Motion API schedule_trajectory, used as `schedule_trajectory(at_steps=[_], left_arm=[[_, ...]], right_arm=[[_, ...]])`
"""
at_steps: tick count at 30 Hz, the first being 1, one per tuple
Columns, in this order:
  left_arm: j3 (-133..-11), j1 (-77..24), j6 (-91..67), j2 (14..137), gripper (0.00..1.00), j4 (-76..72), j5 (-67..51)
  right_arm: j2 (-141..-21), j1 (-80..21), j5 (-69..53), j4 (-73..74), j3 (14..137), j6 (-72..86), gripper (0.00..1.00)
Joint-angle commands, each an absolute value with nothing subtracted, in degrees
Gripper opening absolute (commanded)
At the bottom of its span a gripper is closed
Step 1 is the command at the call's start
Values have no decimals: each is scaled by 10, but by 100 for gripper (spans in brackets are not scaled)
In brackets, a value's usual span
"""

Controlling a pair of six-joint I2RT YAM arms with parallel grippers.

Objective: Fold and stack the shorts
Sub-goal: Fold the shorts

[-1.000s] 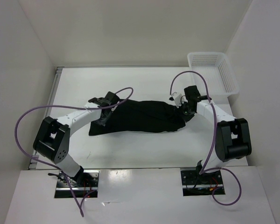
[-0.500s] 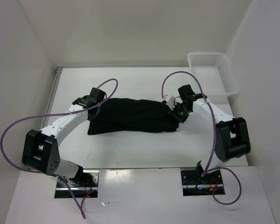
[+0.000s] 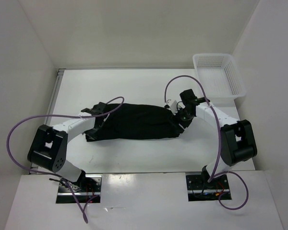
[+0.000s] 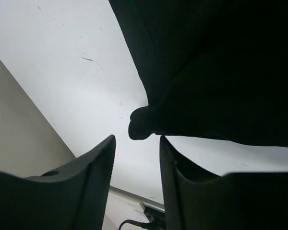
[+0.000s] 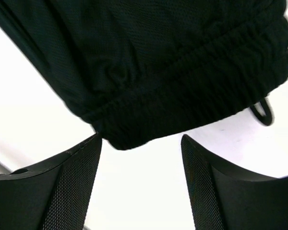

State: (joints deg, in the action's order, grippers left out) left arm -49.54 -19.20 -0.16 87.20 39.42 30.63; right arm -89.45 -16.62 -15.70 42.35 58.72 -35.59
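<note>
Shorts (image 3: pixel 134 123), plain black soft fabric, lie stretched in a long band across the middle of the white counter (image 3: pixel 134 86), well apart from the white mesh basket (image 3: pixel 220 72) in the far right corner. Left gripper (image 4: pixel 137 140) is down at the left end of the cloth, its dark fingers (image 4: pixel 84 179) spread apart, with a rounded corner of fabric just past the tips and nothing pinched. Over on the right, the right gripper (image 5: pixel 141 139) is at the gathered elastic waistband end. Its textured fingers (image 5: pixel 62 184) are wide apart too, and a fold of waistband dips toward the gap between them without being clamped. A small loop of black drawstring (image 5: pixel 261 113) pokes out beyond the waistband onto the counter. From overhead, the two arms bracket the shorts, one at each end.
</note>
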Motion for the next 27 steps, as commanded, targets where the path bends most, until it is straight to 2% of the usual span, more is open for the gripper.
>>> schedule_trajectory(at_steps=[1, 4, 12, 15, 19, 27], left_arm=[[-531, -192, 0, 856, 51, 412, 302], [-544, -186, 0, 820, 61, 425, 302], [-609, -150, 0, 802, 64, 451, 253], [-725, -163, 0, 871, 67, 451, 202], [-848, -198, 0, 972, 68, 440, 127], [-959, -255, 0, 1134, 68, 435, -11]], right_arm=[[-871, -168, -192, 449, 612, -295, 72], [-865, -168, -228, 442, 612, -240, 72], [-889, -145, -167, 412, 637, -108, 75], [-917, -139, -212, 406, 642, -38, 75], [-943, -132, -203, 381, 622, 53, 75], [-1004, -132, -178, 344, 586, 119, 73]])
